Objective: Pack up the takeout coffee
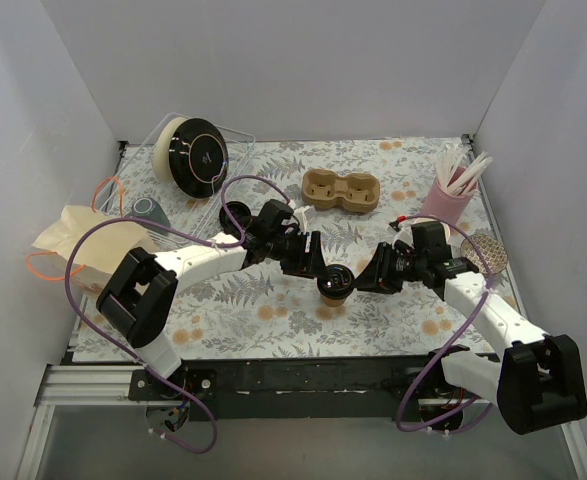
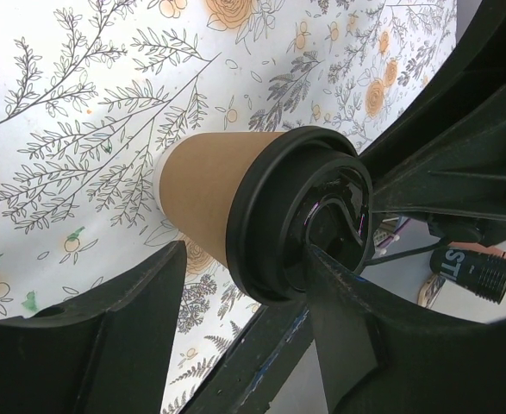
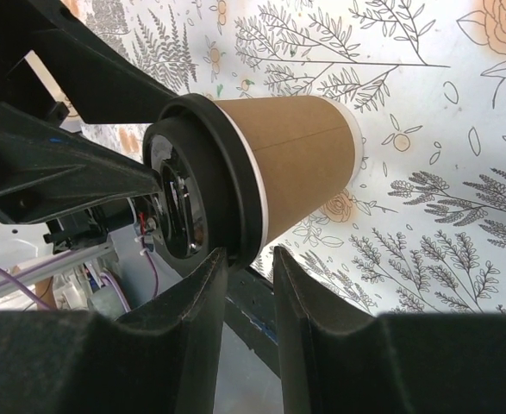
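The takeout coffee, a kraft paper cup with a black lid, sits between both grippers over the floral cloth. I cannot tell whether its base rests on the cloth. My right gripper comes in from the right. It is partly open at the lid's rim, with one finger on the lid's top and the other outside. My left gripper reaches from the left. One of its fingers lies across the lid's top. The other finger's tip stands against the paper wall below the rim.
A cardboard cup carrier lies behind the cup. A pink cup of straws is at the back right. A paper bag, a grey-green mug and a wire rack holding a black disc are on the left.
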